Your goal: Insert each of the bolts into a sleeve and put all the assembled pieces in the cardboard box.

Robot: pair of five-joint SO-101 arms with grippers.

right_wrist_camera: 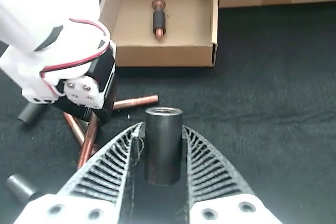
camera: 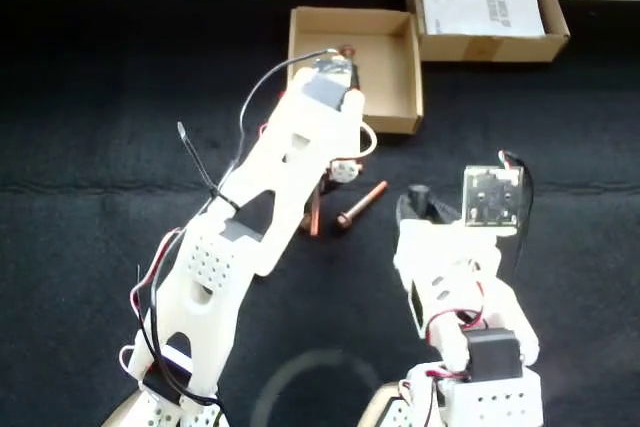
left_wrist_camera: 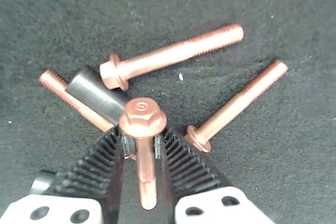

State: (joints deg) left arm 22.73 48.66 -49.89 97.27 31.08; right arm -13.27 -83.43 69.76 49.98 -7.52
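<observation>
1. Left wrist view: the left gripper point(left_wrist_camera: 142, 142) is clamped on a copper bolt point(left_wrist_camera: 143, 121) just under its flanged hex head. The shank runs back along the gap between the ribbed fingers. Whether the bolt is clear of the black mat point(left_wrist_camera: 294, 182) I cannot tell.
2. Right wrist view: the right gripper point(right_wrist_camera: 163, 129) pinches a dark steel sleeve point(right_wrist_camera: 163, 156) upright, with its bore open at the top. It is near the front wall of the cardboard box point(right_wrist_camera: 163, 56).
3. The step in hand, as I judge it, is mating this bolt with this sleeve. The threaded end has to face the bore, so the left wrist probably needs to turn the bolt before closing in.
4. Line up the two axes first, then feed slowly. A tilted bolt is likely to catch on the rim and push the sleeve askew between the fingers.
5. Lift the bolt well clear of the loose bolts point(left_wrist_camera: 173, 56) lying just beside it, and of the loose sleeve point(left_wrist_camera: 97, 95) lying across one of them, so nothing drags along.
6. One assembled piece point(right_wrist_camera: 159, 19) lies in the box. The other bolts on the mat are not yet paired, so the task looks early on.
</observation>
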